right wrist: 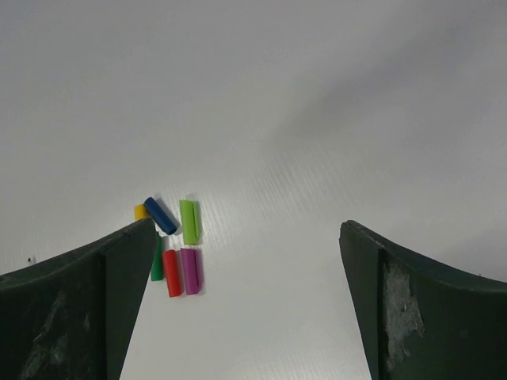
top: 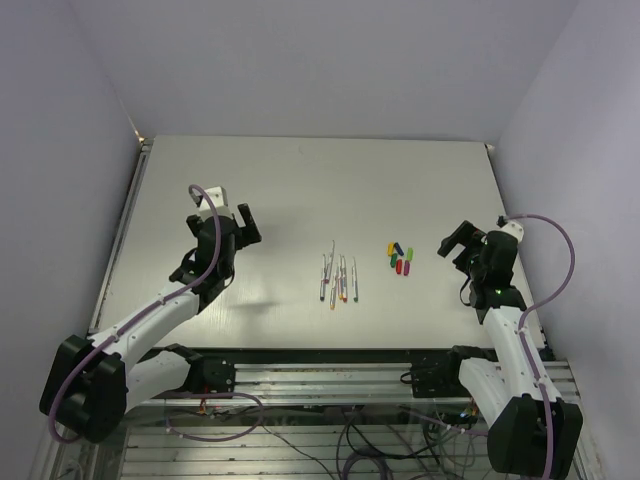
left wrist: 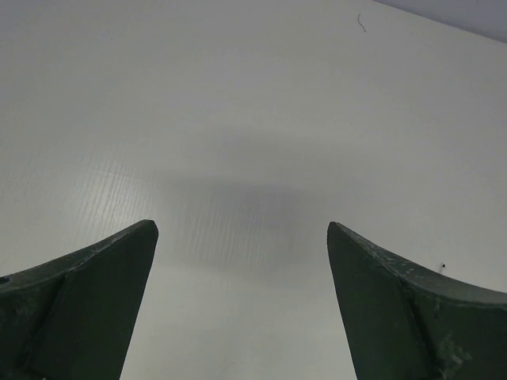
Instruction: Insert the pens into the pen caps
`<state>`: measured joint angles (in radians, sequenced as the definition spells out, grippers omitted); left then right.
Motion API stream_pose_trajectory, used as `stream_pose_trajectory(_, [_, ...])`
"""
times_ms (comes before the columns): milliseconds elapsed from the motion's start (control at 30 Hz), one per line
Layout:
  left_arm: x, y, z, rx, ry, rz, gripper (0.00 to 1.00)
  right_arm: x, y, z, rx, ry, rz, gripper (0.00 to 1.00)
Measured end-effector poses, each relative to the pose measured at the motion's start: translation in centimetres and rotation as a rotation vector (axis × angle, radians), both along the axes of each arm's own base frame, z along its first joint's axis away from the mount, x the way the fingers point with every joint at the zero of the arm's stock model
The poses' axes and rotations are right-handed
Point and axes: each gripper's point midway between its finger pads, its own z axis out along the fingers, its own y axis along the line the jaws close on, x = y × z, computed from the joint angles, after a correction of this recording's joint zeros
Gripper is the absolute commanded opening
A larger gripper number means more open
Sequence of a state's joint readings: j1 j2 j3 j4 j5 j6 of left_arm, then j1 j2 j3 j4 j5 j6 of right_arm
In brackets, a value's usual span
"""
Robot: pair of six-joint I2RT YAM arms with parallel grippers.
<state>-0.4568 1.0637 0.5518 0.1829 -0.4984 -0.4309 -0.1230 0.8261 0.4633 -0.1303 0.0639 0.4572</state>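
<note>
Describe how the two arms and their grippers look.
The left arm and right arm have white link shells with black joints. A purple cable loops along each. The left gripper and right gripper look black from above. Up close, their tapered fingers are dark green, the right ones scuffed with pale marks.

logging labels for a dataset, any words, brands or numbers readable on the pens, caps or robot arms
No text can be read anywhere.
The pens and pen caps show only plain colour; any print on them is too small to tell.
The arms and table show no lettering.
</note>
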Motion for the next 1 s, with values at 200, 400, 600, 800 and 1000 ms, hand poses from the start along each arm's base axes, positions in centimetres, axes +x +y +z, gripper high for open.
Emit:
stream_pose_trajectory(200, [-0.1, 0.0, -0.2, 0.001, 0.003, 0.000, 0.99, -0.2, -0.2, -0.3, -0.005, 0.014, -0.014, 1.00])
stream_pose_trajectory(400, [0.0, 0.0, -0.1, 0.001, 0.000, 0.002, 0.99, -0.3, -0.4, -0.3, -0.009, 0.014, -0.022, 1.00])
stream_pose_trajectory(600, [0.0, 0.0, -0.5, 0.004, 0.012, 0.000, 0.99, -0.3, -0.5, 0.1, -0.002, -0.001, -0.034, 1.00])
stream_pose_trajectory(800, [0.2, -1.5, -0.4, 0.003, 0.007, -0.088, 0.99, -0.9, -0.1, 1.3, 0.008, -0.083, -0.026, 1.00])
stream_pose_trajectory(1000, [-0.4, -4.8, -1.8, 0.064, 0.040, -0.218, 0.99, -0.2, 0.6, 1.8, 0.034, -0.116, 0.005, 1.00])
